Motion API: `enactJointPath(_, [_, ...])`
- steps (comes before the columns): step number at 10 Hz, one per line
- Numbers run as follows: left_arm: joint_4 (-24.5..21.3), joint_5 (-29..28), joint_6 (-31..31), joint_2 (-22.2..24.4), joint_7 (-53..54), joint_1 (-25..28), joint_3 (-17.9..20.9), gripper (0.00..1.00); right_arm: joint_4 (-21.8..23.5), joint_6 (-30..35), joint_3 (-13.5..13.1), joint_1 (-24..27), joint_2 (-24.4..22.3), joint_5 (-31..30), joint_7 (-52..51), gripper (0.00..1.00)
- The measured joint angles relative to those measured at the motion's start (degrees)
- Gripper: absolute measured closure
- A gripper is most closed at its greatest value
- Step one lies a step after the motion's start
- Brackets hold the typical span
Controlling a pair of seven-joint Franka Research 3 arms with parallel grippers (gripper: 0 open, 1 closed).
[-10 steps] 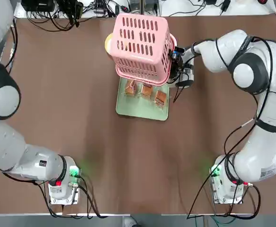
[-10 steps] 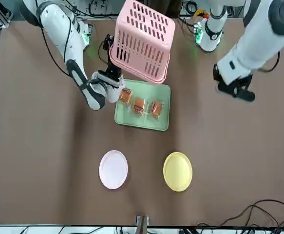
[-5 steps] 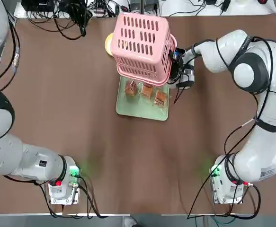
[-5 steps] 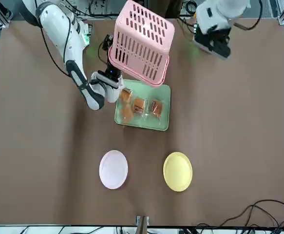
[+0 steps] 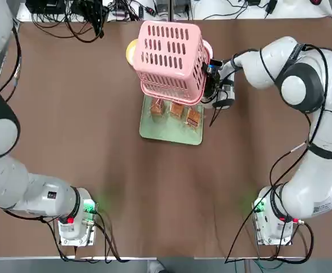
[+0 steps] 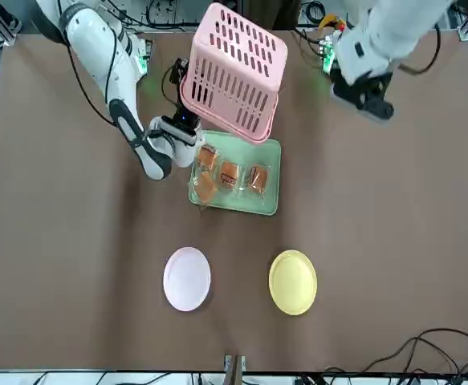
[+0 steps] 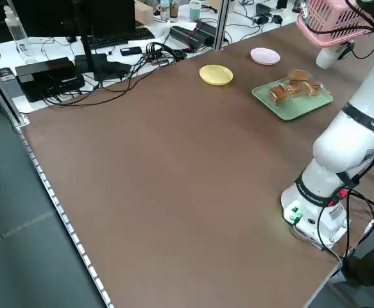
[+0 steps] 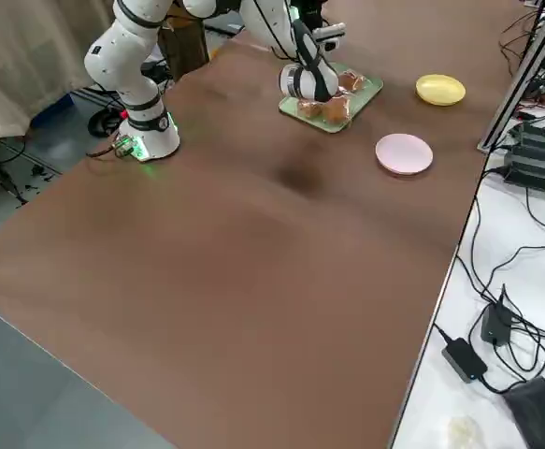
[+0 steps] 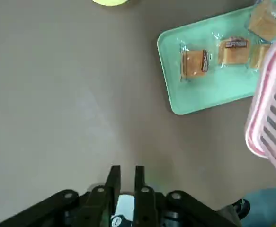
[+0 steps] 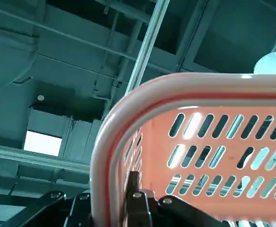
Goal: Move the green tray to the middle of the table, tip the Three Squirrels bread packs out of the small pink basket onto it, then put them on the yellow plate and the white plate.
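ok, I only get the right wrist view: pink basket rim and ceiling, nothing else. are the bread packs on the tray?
Observer: Yes. The front view shows four Three Squirrels bread packs lying on the green tray, under the small pink basket, which the right gripper holds tipped by its rim.
Operator: Plates loaded?
Observer: No. The yellow plate and the white plate are both bare, beyond the tray from the arms' bases.
Operator: Left arm?
Observer: The left gripper hangs above bare table beside the tray, holding nothing.
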State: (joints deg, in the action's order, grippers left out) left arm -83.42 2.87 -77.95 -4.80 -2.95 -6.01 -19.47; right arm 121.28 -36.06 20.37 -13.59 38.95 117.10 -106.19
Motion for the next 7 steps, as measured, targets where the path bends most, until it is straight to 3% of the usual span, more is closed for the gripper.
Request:
enactJointPath(2, [-0.3, -0.6, -6.0, -4.9, 0.0, 0.2, 0.2, 0.45, 0.8, -2.1, -0.2, 2.0, -2.5, 0.0, 3.9, 0.94])
enactJointPath(5, [-0.5, -1.6, -14.2, -11.7, -0.7, 0.1, 0.2, 0.01, 3.2, -9.1, -4.9, 3.7, -8.5, 0.0, 13.3, 0.94])
enactJointPath(7, [-0.6, -1.6, -18.8, -15.1, -3.6, 0.1, 0.3, 0.0, 4.7, -14.4, -8.4, 3.8, -12.4, 0.0, 20.3, 0.94])
